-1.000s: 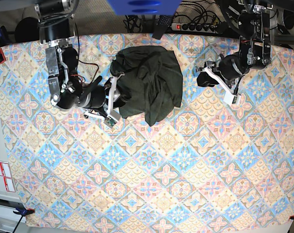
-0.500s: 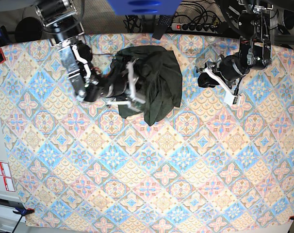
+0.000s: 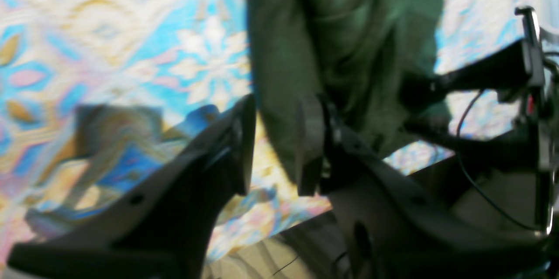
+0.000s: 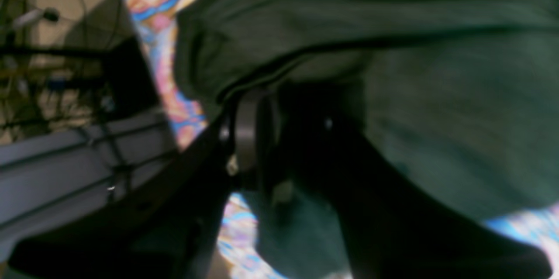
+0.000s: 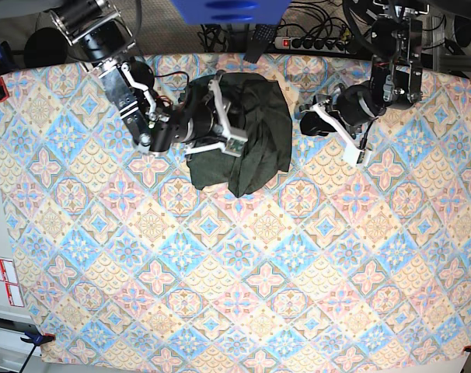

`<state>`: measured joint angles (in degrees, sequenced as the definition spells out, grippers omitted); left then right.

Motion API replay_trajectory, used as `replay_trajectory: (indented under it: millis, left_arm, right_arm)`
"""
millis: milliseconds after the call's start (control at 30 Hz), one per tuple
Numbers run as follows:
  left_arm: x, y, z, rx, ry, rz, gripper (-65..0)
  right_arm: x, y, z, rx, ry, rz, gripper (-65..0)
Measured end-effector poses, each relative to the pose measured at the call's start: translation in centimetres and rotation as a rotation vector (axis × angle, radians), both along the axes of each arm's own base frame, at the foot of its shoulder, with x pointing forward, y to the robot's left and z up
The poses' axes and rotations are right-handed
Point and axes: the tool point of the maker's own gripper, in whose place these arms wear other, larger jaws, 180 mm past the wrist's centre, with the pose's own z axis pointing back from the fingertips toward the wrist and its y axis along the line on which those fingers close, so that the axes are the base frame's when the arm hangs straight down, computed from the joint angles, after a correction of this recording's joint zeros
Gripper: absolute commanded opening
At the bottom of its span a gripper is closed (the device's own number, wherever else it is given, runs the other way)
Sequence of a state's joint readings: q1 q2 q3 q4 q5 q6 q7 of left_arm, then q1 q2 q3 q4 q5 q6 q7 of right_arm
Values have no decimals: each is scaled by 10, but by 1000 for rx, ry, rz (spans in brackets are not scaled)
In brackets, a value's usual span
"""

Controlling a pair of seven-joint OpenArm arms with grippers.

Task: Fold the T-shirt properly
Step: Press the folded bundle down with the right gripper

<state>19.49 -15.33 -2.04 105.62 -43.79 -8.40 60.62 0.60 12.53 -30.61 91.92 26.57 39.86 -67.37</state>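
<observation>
The dark olive T-shirt point(image 5: 255, 128) lies crumpled at the back middle of the table. My right gripper point(image 5: 232, 128) is over its left half. In the right wrist view the jaws of this gripper point(image 4: 270, 139) stand nearly together with a fold of the shirt point(image 4: 436, 117) at their tips, and cloth is draped above and below. My left gripper point(image 5: 307, 120) hovers just right of the shirt's right edge. In the left wrist view it point(image 3: 270, 148) is open by a narrow gap and holds nothing, with the shirt point(image 3: 340, 30) just beyond its tips.
A patterned blue, pink and yellow cloth point(image 5: 243, 272) covers the table. A power strip point(image 5: 313, 43) and cables lie behind the back edge. A blue object point(image 5: 228, 9) hangs at the top. The right arm point(image 3: 480, 74) shows beyond the shirt in the left wrist view.
My right gripper has moved from the shirt's left edge to the right and up, onto the shirt. My left gripper has shifted slightly left, toward the shirt's right edge.
</observation>
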Motion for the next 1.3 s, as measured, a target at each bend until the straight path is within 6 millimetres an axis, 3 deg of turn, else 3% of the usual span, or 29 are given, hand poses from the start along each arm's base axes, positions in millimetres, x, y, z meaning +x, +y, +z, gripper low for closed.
replay_trajectory:
  millis: [133, 233, 333, 433, 533, 667, 767, 900, 1033, 1233, 1300]
  left_arm:
    - [5, -37, 6, -60, -18, -61, -514]
    - [-4, -66, 7, -91, -13, -142, -514]
    - [-9, -91, 10, -132, -30, -172, -524]
    - [-3, -109, 17, -151, -92, -183, -603]
    - [-1, -124, 3, -109, -90, -221, -650]
    - [-11, -120, -28, -34, -22, -223, -650]
    - [-15, -115, -33, -8, -18, -233, -650]
    - [-18, -94, -38, 20, -9, -203, -650]
    - [-29, -62, -35, 51, 6, -116, -650]
    - [-29, -42, -37, 70, 8, -63, -650]
    - [-33, -35, -43, 81, 30, -44, -650]
  right_arm:
    - [44, -36, 21, 27, -75, -185, -489]
    - [65, -68, 27, 11, -108, -299, -489]
    - [69, -82, 27, -6, -113, -338, -489]
    - [71, -83, 29, 13, -111, -358, -489]
    - [74, -86, 31, 17, -117, -370, -489]
    - [74, -87, 30, 12, -115, -369, -489]
    - [73, -86, 30, 15, -114, -368, -489]
    - [74, -86, 30, 14, -114, -368, -489]
    - [71, -83, 28, 5, -110, -350, -489]
    - [50, -41, 21, 7, -84, -189, -489]
    - [58, -29, 30, 18, -113, -142, -489]
